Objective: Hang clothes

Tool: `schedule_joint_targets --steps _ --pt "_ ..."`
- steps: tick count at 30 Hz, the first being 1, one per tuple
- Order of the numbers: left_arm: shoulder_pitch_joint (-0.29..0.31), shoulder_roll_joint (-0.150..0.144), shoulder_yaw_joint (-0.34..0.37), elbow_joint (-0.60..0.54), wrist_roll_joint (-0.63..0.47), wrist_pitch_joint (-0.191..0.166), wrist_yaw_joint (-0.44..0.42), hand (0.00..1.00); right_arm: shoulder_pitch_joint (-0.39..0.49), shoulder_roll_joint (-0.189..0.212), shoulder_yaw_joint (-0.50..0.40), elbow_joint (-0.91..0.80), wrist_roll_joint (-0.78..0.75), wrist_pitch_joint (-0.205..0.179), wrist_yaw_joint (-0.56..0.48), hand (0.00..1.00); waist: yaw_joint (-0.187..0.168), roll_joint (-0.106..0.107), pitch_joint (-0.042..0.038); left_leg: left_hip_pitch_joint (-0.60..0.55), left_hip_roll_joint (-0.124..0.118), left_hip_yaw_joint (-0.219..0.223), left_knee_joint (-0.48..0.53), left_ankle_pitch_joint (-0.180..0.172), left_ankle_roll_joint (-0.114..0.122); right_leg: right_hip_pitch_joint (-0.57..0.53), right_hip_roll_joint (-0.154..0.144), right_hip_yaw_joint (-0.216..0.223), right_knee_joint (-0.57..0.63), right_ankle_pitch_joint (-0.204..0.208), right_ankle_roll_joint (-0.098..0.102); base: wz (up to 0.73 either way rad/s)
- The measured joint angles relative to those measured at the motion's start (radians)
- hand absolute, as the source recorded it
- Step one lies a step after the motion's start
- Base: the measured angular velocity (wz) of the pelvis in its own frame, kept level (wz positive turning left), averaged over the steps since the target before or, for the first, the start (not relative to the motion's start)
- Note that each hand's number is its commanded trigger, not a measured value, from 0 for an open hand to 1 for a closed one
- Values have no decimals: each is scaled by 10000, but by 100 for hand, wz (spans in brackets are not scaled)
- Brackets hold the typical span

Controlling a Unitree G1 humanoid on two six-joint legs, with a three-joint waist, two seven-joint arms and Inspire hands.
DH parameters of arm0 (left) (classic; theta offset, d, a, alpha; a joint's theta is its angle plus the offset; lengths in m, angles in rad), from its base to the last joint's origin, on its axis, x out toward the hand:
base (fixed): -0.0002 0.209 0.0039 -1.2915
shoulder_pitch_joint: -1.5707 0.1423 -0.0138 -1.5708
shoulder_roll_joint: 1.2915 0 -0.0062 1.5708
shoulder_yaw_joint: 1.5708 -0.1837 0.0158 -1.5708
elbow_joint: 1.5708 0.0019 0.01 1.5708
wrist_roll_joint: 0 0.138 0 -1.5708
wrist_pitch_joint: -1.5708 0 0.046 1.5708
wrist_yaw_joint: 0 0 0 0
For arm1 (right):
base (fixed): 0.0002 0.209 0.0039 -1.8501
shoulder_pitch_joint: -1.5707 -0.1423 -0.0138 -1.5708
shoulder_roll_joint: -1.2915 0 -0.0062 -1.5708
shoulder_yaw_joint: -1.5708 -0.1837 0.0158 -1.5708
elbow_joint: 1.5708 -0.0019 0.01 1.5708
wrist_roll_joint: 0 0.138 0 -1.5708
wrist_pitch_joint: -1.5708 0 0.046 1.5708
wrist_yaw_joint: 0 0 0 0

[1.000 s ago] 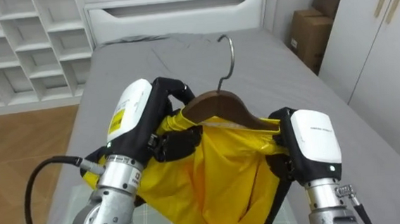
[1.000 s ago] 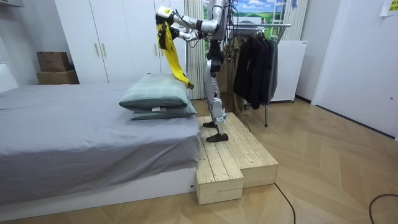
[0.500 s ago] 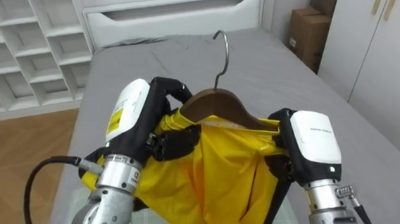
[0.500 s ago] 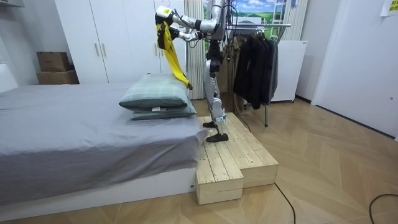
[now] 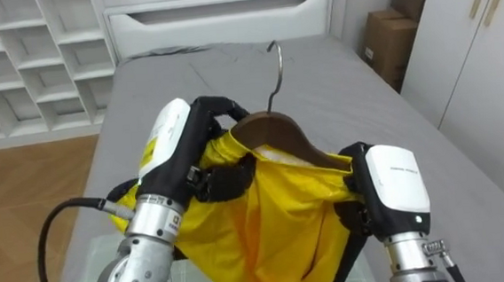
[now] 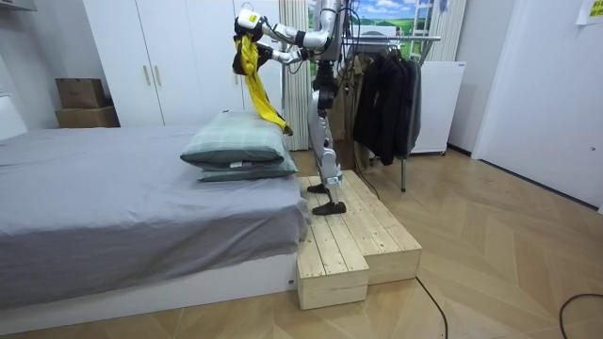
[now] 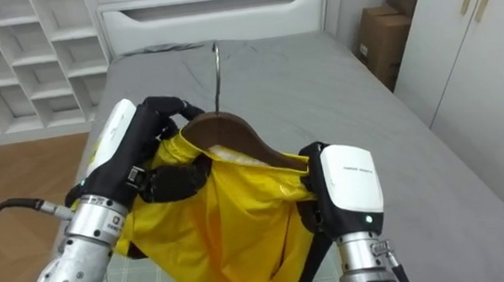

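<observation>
yellow garment on its hanger, held up over the bed

the yellow garment [image 5: 275,219] is a bright, smooth, slightly glossy cloth. it hangs in deep loose folds from a dark brown wooden hanger [image 5: 273,131], and its neck opening gapes just under the hanger's curved top. a thin metal hook [image 5: 275,64] rises from the middle of the hanger and leans a little to the robot's right, free of everything.

the left hand [image 5: 177,151] is at the hanger's left shoulder. its dark fingers [image 5: 219,108] are curled over the top of the wood and the cloth on it, clenched there, with the thumb pressed into the yellow fabric below. the right hand [image 5: 393,189] sits against the hanger's right end, its white back toward the camera. its inner side is buried in the cloth, so i cannot tell whether it grips.

below and beyond lies the grey bed [image 5: 337,90]. in the room view the robot stands upright on a wooden platform [image 6: 358,235] at the bed's end, just beside stacked green pillows [image 6: 236,146]. both arms are raised toward the room view's left, and the garment trails down in a long yellow strip. a rack of dark clothes [image 6: 382,89] stands behind the robot.
</observation>
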Motion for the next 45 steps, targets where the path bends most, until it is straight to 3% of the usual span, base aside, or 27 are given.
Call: schedule_joint_targets --steps 24,30,36,45 --pt "-1 -88 -8 -2 -746 -13 -48 0 -1 -17 -2 235 -7 336 562 100 -3 -18 -11 26 2 29 22 0 0 -9 -1 19 15 0 -1 0" --pt "17 -36 19 56 -726 -11 -55 0 -1 -219 -80 228 -1 344 852 100 -15 -38 -15 31 3 69 20 1 0 -9 -5 53 9 1 -2 -1" --pt "17 8 328 55 -867 -16 1 0 -2 -258 -1225 148 3 297 967 100 -154 -149 -60 48 3 70 23 1 0 -9 -8 46 23 2 -3 0" --pt "31 173 342 86 -1061 -26 58 0 -1 -747 -1667 137 14 291 925 100 -536 -174 -54 76 13 174 21 1 1 2 -14 52 50 6 -9 -3"
